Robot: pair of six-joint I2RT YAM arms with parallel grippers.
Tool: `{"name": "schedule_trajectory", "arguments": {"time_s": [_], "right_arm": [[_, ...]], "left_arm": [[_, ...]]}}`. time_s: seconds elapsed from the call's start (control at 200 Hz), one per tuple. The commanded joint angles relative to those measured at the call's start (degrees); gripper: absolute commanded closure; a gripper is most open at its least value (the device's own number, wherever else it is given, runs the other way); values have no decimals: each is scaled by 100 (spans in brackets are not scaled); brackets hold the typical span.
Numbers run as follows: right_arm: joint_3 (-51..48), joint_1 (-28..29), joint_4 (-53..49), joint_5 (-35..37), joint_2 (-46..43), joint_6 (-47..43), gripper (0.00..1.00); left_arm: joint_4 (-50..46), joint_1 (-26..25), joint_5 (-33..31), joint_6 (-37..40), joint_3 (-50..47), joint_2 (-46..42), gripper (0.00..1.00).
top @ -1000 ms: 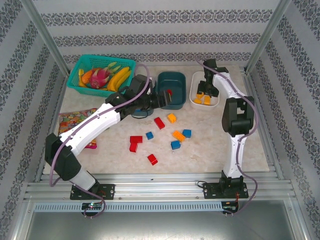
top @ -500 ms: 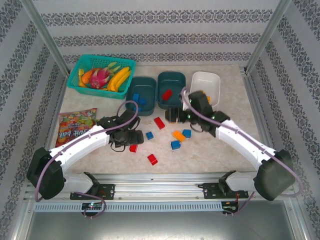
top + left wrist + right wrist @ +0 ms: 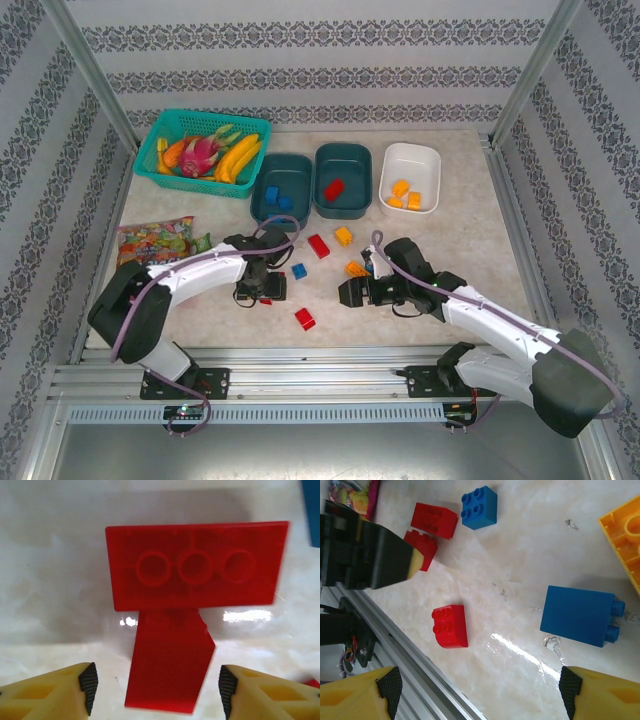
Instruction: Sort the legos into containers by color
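My left gripper (image 3: 262, 289) is low over two red legos; in its wrist view it (image 3: 155, 692) stands open with one red lego (image 3: 169, 665) between its fingers and a flat red one (image 3: 195, 565) just beyond. My right gripper (image 3: 346, 293) (image 3: 477, 692) is open above bare table, between a rounded red lego (image 3: 451, 626) (image 3: 305, 318) and a blue lego (image 3: 577, 615). Loose blue (image 3: 298, 270), red (image 3: 318, 245) and orange (image 3: 343, 236) legos lie mid-table. The left teal tub (image 3: 262, 195) holds blue legos, the middle teal tub (image 3: 345, 207) a red one, the white tub (image 3: 428, 160) orange ones.
A lighter teal basket (image 3: 150, 160) of toy fruit stands at the back left. A candy bag (image 3: 150, 245) lies at the left edge. The table's metal front rail (image 3: 395, 645) runs close under my right gripper.
My left arm came back from the teal tubs and dropped over the red legos. My right arm swung from the white tub to the front middle of the table.
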Motion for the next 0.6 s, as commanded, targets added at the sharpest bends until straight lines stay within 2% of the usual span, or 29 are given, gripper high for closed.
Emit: {"name": "schedule_trajectory", "arguments": {"time_s": [0.0, 0.18, 0.385, 0.485, 0.594], "right_arm": [[60, 56, 162, 56, -99, 103, 16], [305, 56, 14, 65, 103, -37, 17], [873, 46, -195, 232, 141, -135, 18], [1371, 43, -541, 1009, -58, -228, 19], [1745, -221, -507, 1767, -236, -281, 18]], "left_arm": [[207, -63, -194, 228, 120, 217, 40], [251, -71, -197, 258, 227, 369, 68], [-335, -80, -340, 155, 539, -222, 70], [-885, -72, -324, 164, 1174, -384, 68], [-1251, -45, -213, 334, 2315, -58, 67]]}}
